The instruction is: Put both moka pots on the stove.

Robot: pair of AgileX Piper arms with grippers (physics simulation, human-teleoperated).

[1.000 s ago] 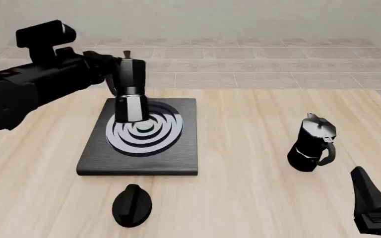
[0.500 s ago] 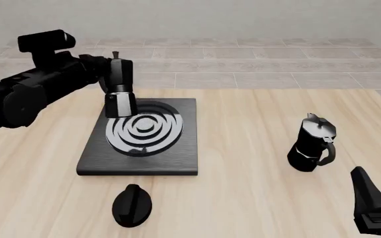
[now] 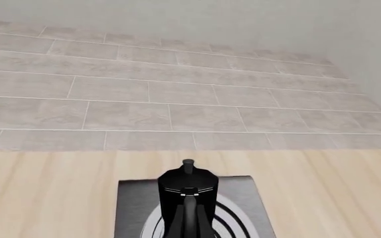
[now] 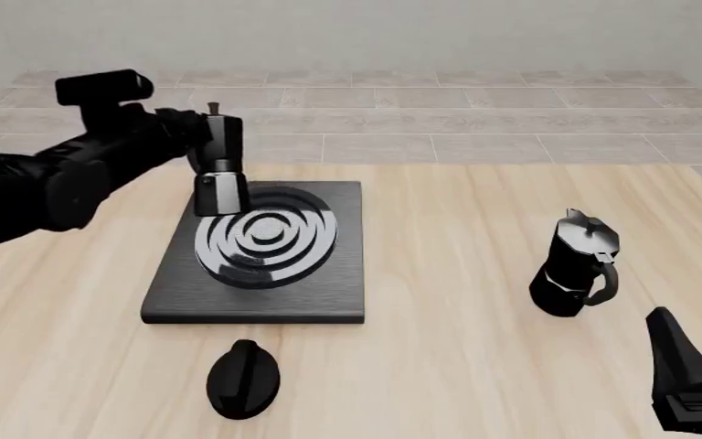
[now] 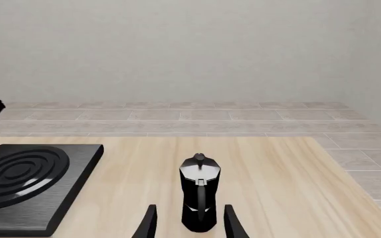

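Front view: the first moka pot (image 4: 220,167) hangs upright at the stove's (image 4: 326,283) far-left corner, carried by the left gripper (image 4: 195,146), which reaches in from the table's left edge and seems clamped on its handle side — the jaws themselves are hidden. The second moka pot (image 4: 577,265) stands upright near the table's right edge, straight ahead of the right gripper (image 4: 693,384), the nearer arm for it.

Left wrist view: the pot (image 3: 188,203) sits at the bottom centre, handle toward the camera, over the stove (image 3: 243,191); no fingers show.

Right wrist view: the second pot (image 5: 199,198) stands between the parted fingers (image 5: 149,223), handle facing them — not yet gripped. The stove (image 5: 65,196) lies well apart.
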